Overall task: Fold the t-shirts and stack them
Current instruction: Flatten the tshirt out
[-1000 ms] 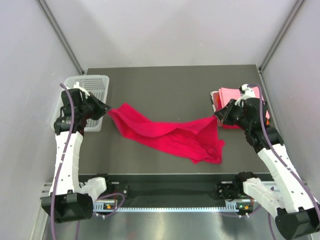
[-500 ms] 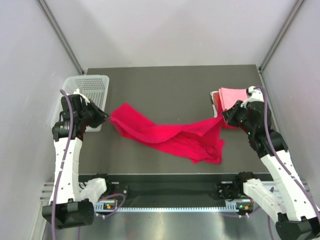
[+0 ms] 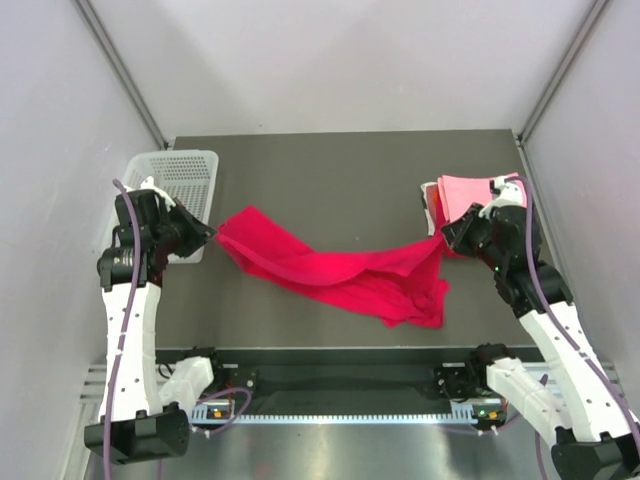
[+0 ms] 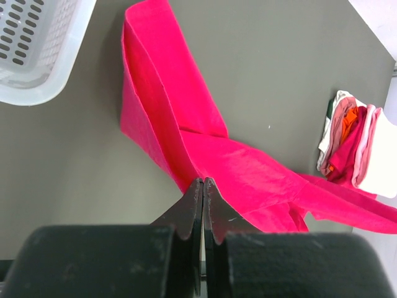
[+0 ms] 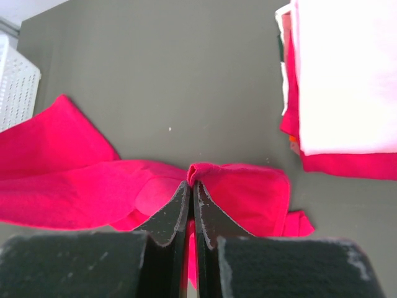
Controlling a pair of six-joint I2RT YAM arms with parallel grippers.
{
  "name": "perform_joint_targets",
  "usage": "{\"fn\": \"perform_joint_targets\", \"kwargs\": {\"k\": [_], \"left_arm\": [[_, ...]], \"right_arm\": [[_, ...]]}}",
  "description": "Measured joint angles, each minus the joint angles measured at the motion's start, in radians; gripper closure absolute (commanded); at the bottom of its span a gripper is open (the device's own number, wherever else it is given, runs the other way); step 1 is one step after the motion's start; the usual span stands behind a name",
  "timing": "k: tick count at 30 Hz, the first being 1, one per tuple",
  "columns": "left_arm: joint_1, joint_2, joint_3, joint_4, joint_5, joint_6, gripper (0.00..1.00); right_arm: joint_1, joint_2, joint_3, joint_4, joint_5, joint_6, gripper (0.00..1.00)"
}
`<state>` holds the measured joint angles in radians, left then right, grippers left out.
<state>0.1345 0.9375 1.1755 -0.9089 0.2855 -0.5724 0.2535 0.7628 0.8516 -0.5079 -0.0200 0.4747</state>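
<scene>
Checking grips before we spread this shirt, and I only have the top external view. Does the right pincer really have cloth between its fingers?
Observer: Yes. The right wrist view shows the right pincer shut on a small bunched fold of the crimson t-shirt.
Operator: And the left one?
Observer: The left wrist view shows the left pincer shut, with the shirt's edge pinched at its tips.
Operator: What lies under the pink shirt on the stack?
Observer: Seen side-on from the left wrist, the stack shows an orange layer among the red and pink ones.
</scene>
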Motion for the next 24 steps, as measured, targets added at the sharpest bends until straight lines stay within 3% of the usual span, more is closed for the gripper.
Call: {"fn": "perform_joint_targets", "kwargs": {"k": [16, 24], "left_arm": [[0.0, 0.075, 0.0, 0.097, -0.007, -0.016, 1.0], [0.0, 0.158, 0.1, 0.101, -0.04, -0.007, 1.0]], "right_arm": [[0.0, 0.117, 0.145, -0.019, -0.006, -0.047, 1.0], [0.0, 0.203, 0.28, -0.036, 0.026, -0.066, 1.0]]}}
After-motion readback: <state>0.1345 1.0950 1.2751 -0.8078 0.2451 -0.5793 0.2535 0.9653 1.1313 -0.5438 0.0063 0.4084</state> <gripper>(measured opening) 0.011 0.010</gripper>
